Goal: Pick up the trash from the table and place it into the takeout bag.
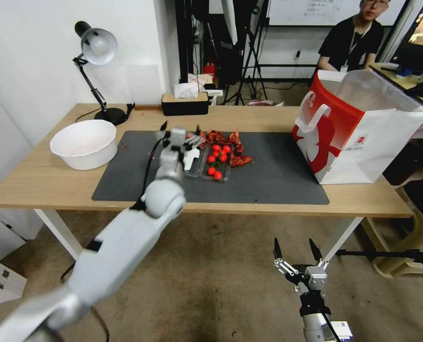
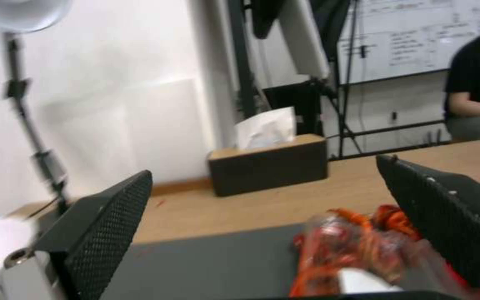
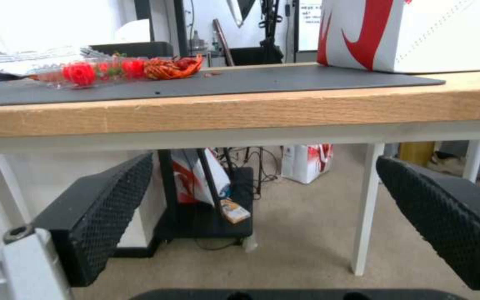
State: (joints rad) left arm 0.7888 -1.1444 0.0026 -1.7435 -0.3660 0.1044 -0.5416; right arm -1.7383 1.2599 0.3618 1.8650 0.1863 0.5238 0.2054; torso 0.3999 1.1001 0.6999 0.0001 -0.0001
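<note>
The trash sits mid-mat on the table (image 1: pixel 40 180): a clear plastic tray (image 1: pixel 217 164) holding small red round pieces, with crumpled red litter (image 1: pixel 232 142) behind it. My left gripper (image 1: pixel 180 135) hangs open over the tray's left end. In the left wrist view its fingers (image 2: pixel 101 233) stand wide apart, with the red litter in clear plastic (image 2: pixel 351 246) low beside one of them. The red and white takeout bag (image 1: pixel 363 137) stands upright at the table's right end, mouth open. My right gripper (image 1: pixel 294 247) is open, low in front of the table edge (image 3: pixel 251 112).
A dark grey mat (image 1: pixel 277 175) covers the table's middle. A white bowl (image 1: pixel 84 142) sits at the left, a black desk lamp (image 1: pixel 95 47) behind it, and a tissue box (image 1: pixel 185 102) at the back edge. Bags and boxes (image 3: pixel 206 196) lie under the table.
</note>
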